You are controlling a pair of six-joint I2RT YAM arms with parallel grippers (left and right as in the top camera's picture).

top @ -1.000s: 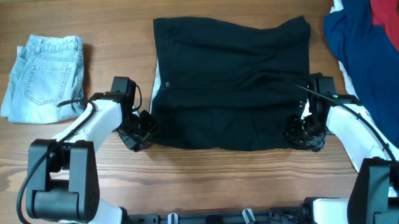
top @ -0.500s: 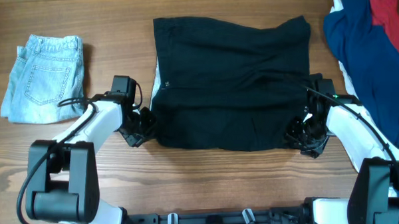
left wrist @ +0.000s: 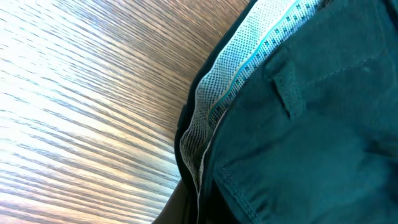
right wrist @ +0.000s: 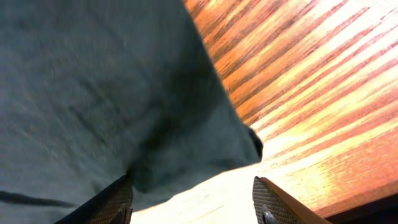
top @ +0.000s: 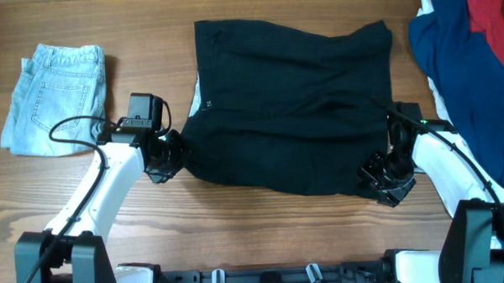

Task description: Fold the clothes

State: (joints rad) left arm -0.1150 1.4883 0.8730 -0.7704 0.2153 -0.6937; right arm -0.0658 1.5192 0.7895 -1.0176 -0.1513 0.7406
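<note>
Pinching both near corners evenly looked key: black garment [top: 293, 106] lay spread mid-surface [top: 264, 233]. Left end effector [top: 162, 155] sat at its near-left corner, closed on it. Right end effector [top: 386, 177] had fingers [right wrist: 118, 199] apart at near-right corner, so needed a firm bite before lifting.

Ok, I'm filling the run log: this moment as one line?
black garment: spread out | left hand: at its near-left edge, gripping it | right hand: open at near-right corner

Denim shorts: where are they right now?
In the overhead view, the denim shorts lie at the far left of the table, apart from the black garment in the middle; the left gripper sits between the two.
</note>
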